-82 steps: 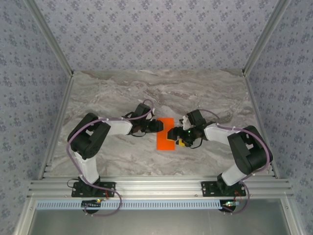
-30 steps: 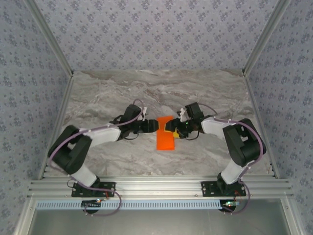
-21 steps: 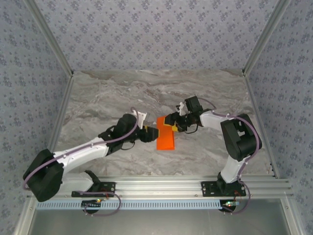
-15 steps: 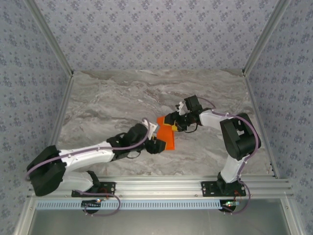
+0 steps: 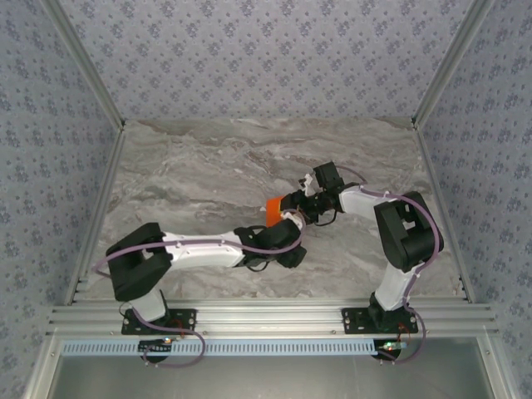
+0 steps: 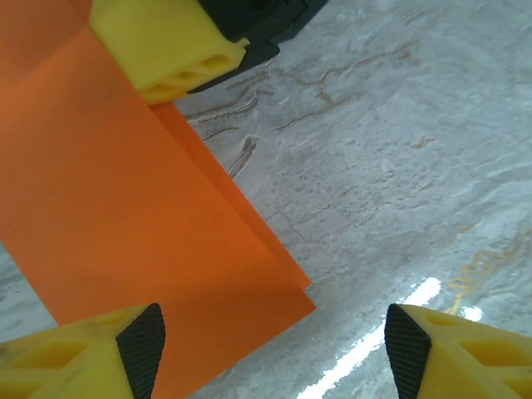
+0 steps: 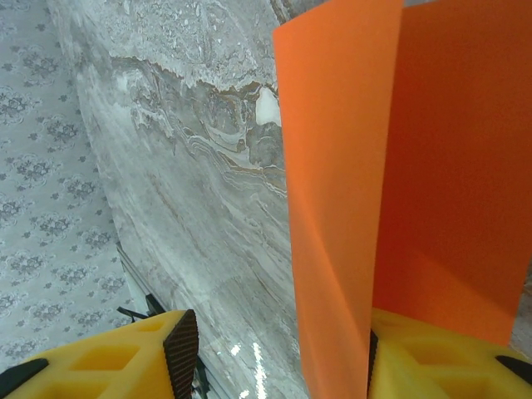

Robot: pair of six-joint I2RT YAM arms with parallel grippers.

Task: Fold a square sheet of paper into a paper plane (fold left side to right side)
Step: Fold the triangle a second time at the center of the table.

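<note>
The folded orange paper lies on the marble desk, two layers showing with the edges slightly offset at one corner. The left claw hangs low over the paper's near end, released, its jaws spread wide with one finger over the paper and the other off its corner, above bare desk. The right claw is at the paper's far end, jaws apart and not clamped; one finger touches the paper, where a flap lifts beside it.
</note>
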